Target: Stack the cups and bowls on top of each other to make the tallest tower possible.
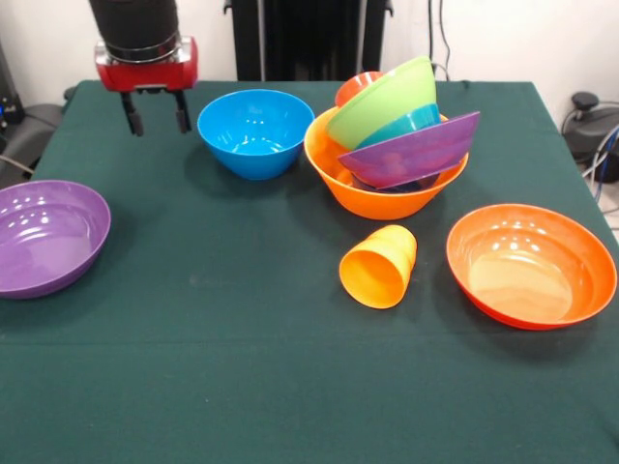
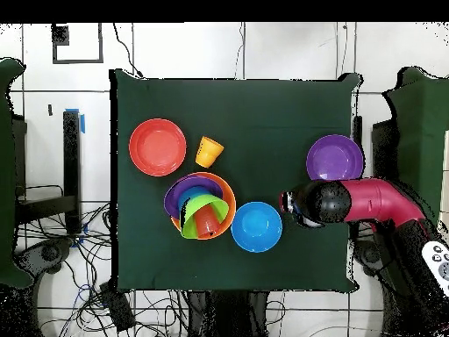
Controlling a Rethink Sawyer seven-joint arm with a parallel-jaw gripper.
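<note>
Your hand [image 1: 155, 111] hung above the counter [image 1: 242, 387] near its far edge, its two dark fingers [image 1: 132, 114] pointing down with a gap between them and nothing held. In the front view the blue bowl [image 1: 255, 131] sat upright just beside the hand, to its right, apart from it.

Right of that bowl stood the tower [image 1: 392, 145], touching or nearly touching it. Its base was the big orange bowl [image 1: 368, 198]. Inside it a purple bowl [image 1: 416, 152] lay tilted on edge, with a smaller blue bowl [image 1: 414, 123] and a green bowl [image 1: 382, 101] leaning behind it, and a red cup [image 1: 356, 87] tucked at the back. The stack was loose and slanted, not nested flat.

In front of the tower the yellow cup [image 1: 379, 266] lay on its side, its mouth facing toward the camera and left. The red bowl [image 1: 531, 265] sat upright near it, to the right, well apart from your hand.

A second purple bowl [image 1: 48, 235] rested upright at the left edge of the counter, nearer the camera than the hand.

From overhead, you had the hand [image 2: 292, 206] between the blue bowl [image 2: 256, 226] and that purple bowl [image 2: 334, 158].
</note>
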